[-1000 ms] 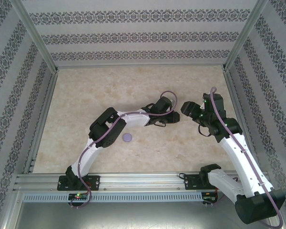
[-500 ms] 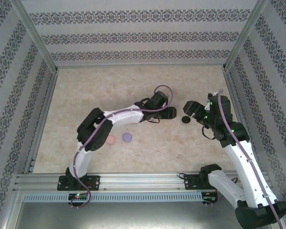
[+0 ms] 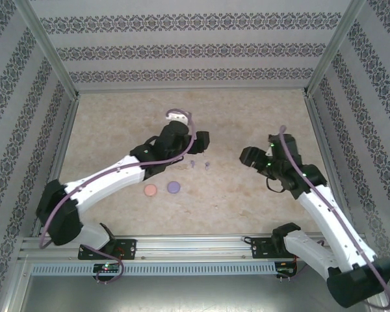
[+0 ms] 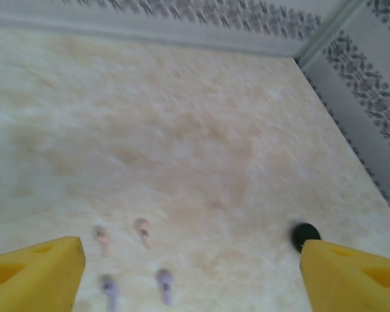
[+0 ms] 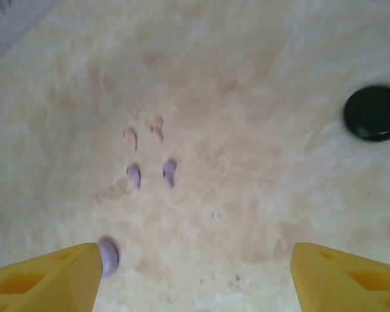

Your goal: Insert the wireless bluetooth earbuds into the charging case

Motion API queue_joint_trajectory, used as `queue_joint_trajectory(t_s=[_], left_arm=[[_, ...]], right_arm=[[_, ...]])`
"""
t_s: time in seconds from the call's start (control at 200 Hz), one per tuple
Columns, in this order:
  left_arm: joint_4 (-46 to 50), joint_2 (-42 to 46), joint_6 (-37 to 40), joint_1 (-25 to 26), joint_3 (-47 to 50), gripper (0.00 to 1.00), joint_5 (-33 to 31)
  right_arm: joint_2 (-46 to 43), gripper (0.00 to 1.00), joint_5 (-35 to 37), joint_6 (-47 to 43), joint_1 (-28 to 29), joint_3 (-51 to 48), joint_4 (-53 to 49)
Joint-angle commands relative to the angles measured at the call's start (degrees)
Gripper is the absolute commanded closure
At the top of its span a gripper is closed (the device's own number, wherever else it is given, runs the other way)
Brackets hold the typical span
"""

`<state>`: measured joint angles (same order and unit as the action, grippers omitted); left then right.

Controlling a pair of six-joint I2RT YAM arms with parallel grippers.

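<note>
Two purple earbuds (image 5: 169, 172) uncovered; left claw (image 4: 192, 260) swung leftward, now apart; right claw (image 5: 195, 260) apart.

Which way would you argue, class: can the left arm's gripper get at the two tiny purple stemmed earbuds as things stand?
Probably yes: the left gripper stands open above the tiny purple stemmed earbuds, which lie uncovered between its fingers, apart from the pale pink pair.

No writing, brand, number or sign can be read anywhere. The walls (image 3: 195, 52) carry only repeating ornament; the desk (image 3: 117, 123) and earbuds (image 5: 169, 171) show no legible marking.
</note>
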<state>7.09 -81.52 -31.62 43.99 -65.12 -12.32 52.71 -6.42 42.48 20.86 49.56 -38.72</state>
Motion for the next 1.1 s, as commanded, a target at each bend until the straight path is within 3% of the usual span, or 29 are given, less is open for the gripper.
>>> queue_joint_trajectory(t_s=[0.0, 0.21, 0.43, 0.595, 0.799, 1.099], left_arm=[[0.05, 5.58, 4.54, -2.01, 3.89, 0.00, -8.98], [0.41, 14.27, 3.46, -9.90, 10.22, 0.01, -6.00], [-2.49, 21.06, -2.12, -20.29, 17.33, 0.01, -3.66], [-1.37, 23.54, -9.02, -29.18, 19.53, 0.01, 0.14], [0.89, 24.25, -11.36, -36.34, 19.89, 0.01, 5.86], [0.00, 24.13, -12.55, -40.99, 21.79, 0.01, 10.80]], right_arm=[[4.34, 0.24, 3.30, 2.47, 7.29, -0.91, 4.59], [20.02, 0.23, 6.03, -2.66, 20.30, 4.73, 8.44], [36.56, 0.23, 7.44, -11.11, 27.17, 17.05, 5.37], [48.46, 0.23, 7.17, -14.86, 30.50, 28.26, -0.03], [59.28, 0.22, 8.63, -13.78, 33.26, 39.53, -6.83], [67.27, 0.22, 9.44, -14.69, 35.54, 46.28, -11.95]])
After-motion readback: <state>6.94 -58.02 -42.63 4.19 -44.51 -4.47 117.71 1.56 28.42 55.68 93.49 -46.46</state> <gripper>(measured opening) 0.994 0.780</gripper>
